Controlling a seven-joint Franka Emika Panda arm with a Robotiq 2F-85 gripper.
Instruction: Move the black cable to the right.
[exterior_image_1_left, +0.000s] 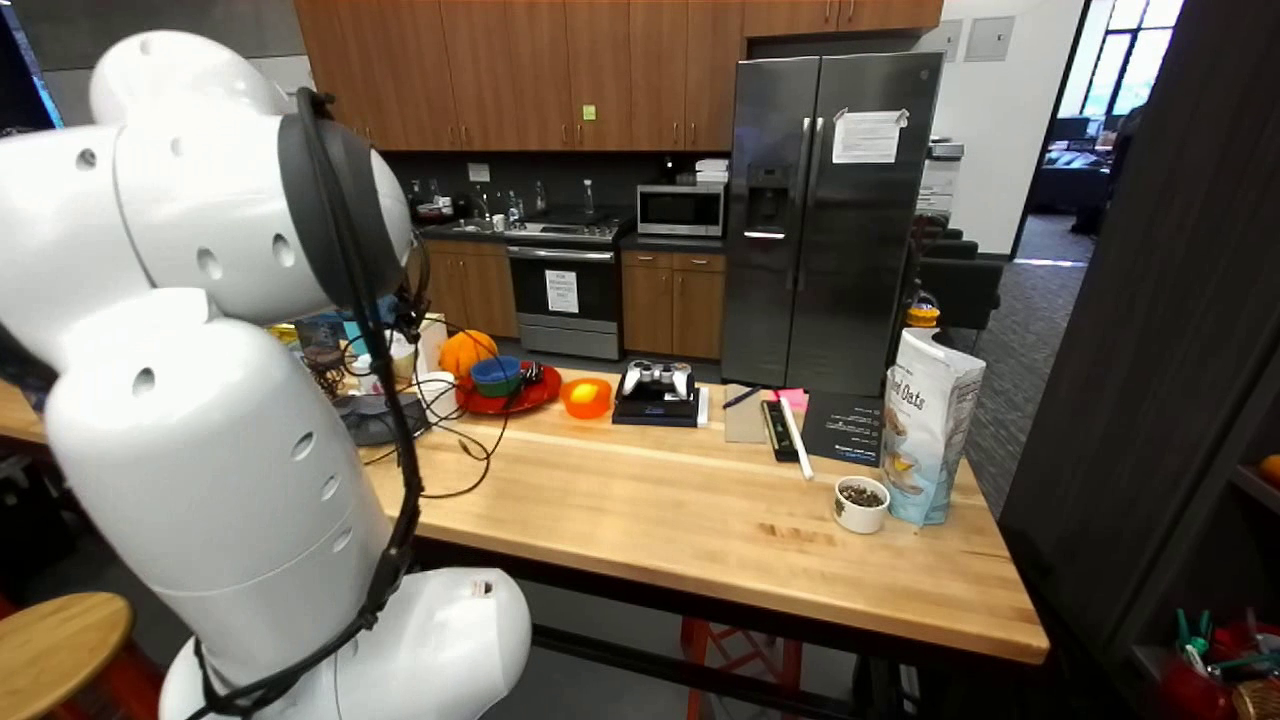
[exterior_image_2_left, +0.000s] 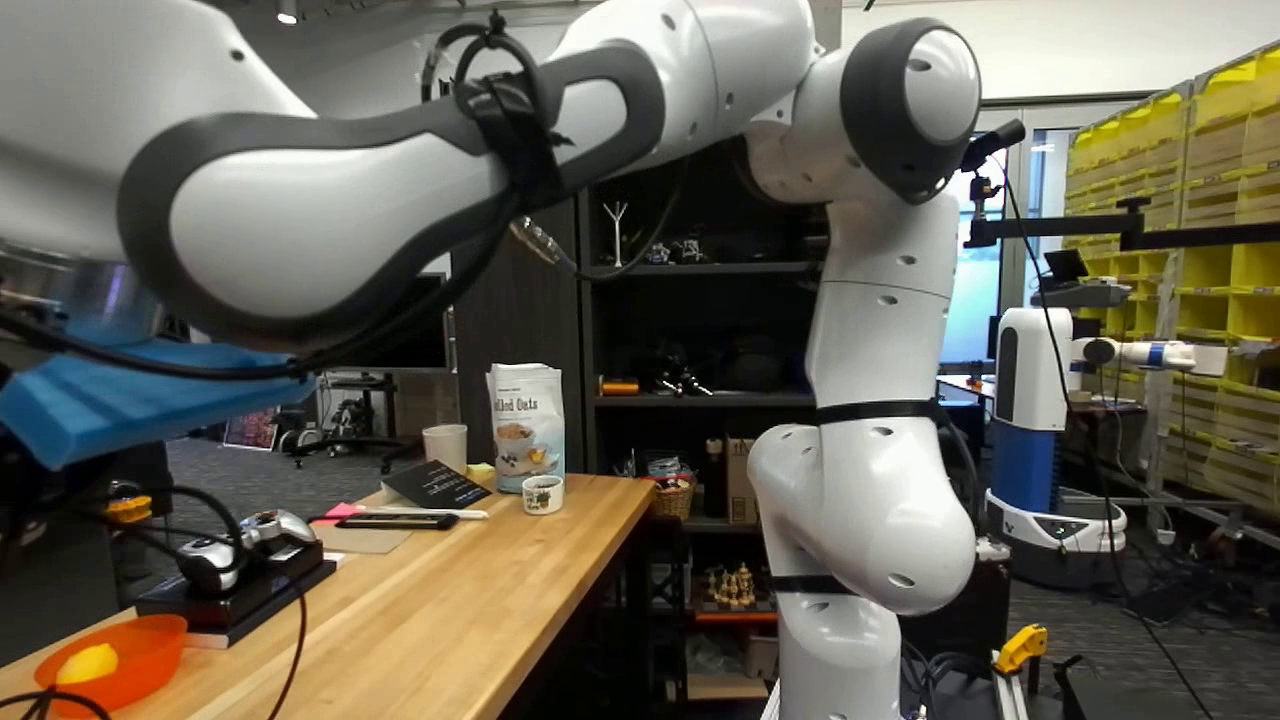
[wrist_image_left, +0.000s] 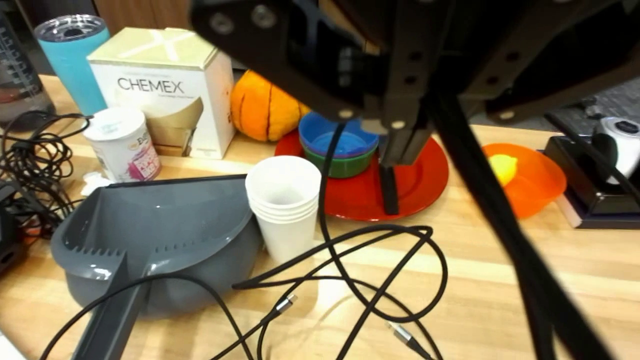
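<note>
A: What comes nearest to the wrist camera?

B: A thick, blurred strand (wrist_image_left: 517, 245), toward the near right of the red plate (wrist_image_left: 425, 175). I take it for part of the black cable (wrist_image_left: 372, 304), since it runs up to the gripper (wrist_image_left: 404, 150).

A: And the gripper itself?

B: Clenched, seen against the plate. It looks to be pinching the cable, though the exact pinch is hidden.

A: Where's the rest of the cable?

B: In loose loops on the plate's near side, two metal plugs (wrist_image_left: 286, 303) showing. Whether those loops hang or rest on the table (exterior_image_1_left: 620, 510), I can't tell.

A: Further out?

B: White cups (wrist_image_left: 285, 220) stand just left of the plate, an orange bowl (wrist_image_left: 540, 185) to its right, and a pumpkin (wrist_image_left: 265, 107) behind its left side.

A: So which step is this?

B: The carry, I'd judge: cable in the grip, setting down not yet done.

A: And next?

B: Travel sideways, well right of the plate, high enough that trailing loops shouldn't catch the cups or bowl. Then lower it and let go.
</note>
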